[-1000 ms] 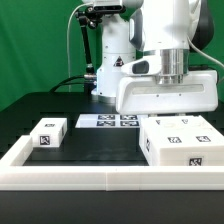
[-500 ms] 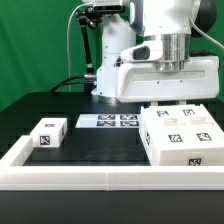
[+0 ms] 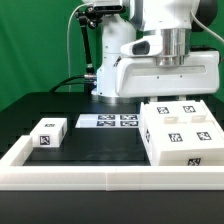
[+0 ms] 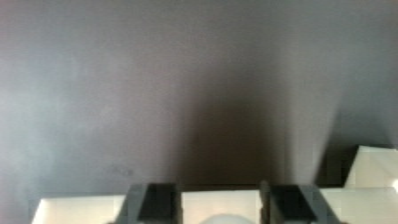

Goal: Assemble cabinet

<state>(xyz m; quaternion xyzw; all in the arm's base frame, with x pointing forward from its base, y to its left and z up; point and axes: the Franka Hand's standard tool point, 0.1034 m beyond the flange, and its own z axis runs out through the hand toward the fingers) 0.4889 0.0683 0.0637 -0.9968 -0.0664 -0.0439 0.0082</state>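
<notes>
Pincer [image 4: 222,203] gripped and tilted up the cabinet shell [image 3: 180,135] on the table [image 3: 100,142]. One drawer block [image 3: 47,132] lay well apart, apparently not yet fitted.

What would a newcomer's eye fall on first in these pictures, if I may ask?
The bulky white arm hangs at the exterior view's upper right, above the tagged white cabinet shell. A small drawer block lies alone at that view's left, with the marker board farther back between them.
</notes>
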